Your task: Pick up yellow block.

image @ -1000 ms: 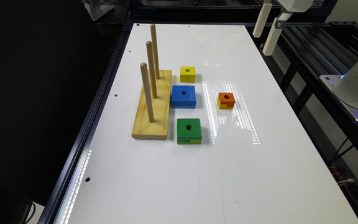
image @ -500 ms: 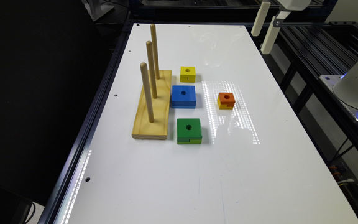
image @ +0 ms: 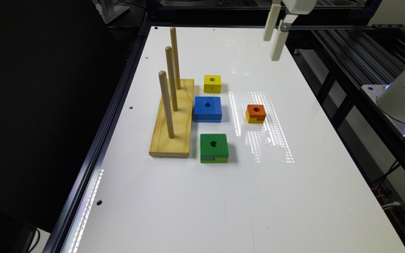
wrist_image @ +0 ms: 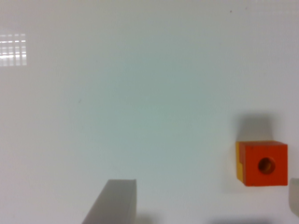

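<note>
The yellow block (image: 212, 83) is a small all-yellow cube with a round hole in its top. It rests on the white table (image: 294, 196) beside the far end of the peg board. My gripper (image: 271, 48) hangs high above the table's far end, toward the exterior view's right of the yellow block and well apart from it. In the wrist view my gripper (wrist_image: 208, 189) is open with mostly bare table between its fingers (wrist_image: 114, 203). The orange-topped block (wrist_image: 261, 163) shows between them, near the right one.
A wooden base with three upright pegs (image: 172, 116) stands at the exterior view's left of the blocks. A blue block (image: 207, 109) sits close beside the yellow one, a green block (image: 214, 147) nearer the camera, and the orange-topped block (image: 256, 113) to the right.
My gripper has shifted toward the exterior view's left, over the table's far end. The blocks have not moved.
</note>
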Motion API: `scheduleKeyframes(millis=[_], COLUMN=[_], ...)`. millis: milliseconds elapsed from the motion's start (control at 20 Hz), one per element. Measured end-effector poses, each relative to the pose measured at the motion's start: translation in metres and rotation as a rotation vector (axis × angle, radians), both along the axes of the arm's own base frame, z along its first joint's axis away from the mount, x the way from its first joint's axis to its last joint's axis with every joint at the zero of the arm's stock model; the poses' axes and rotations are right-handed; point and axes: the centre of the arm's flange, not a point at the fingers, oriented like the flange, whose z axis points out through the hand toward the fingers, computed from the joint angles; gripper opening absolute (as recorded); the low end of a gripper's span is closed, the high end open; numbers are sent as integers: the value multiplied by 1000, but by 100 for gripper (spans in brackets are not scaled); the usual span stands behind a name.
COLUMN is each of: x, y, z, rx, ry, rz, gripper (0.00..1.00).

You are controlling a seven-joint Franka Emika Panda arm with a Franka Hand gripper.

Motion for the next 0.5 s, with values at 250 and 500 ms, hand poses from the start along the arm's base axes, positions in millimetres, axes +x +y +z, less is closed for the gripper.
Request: scheduleKeyframes(millis=[250, 500], x=[3, 5], y=[-5, -9], z=[-1, 2], rx=[0, -1], ry=[3, -4], rz=[-1, -1], gripper=[100, 100])
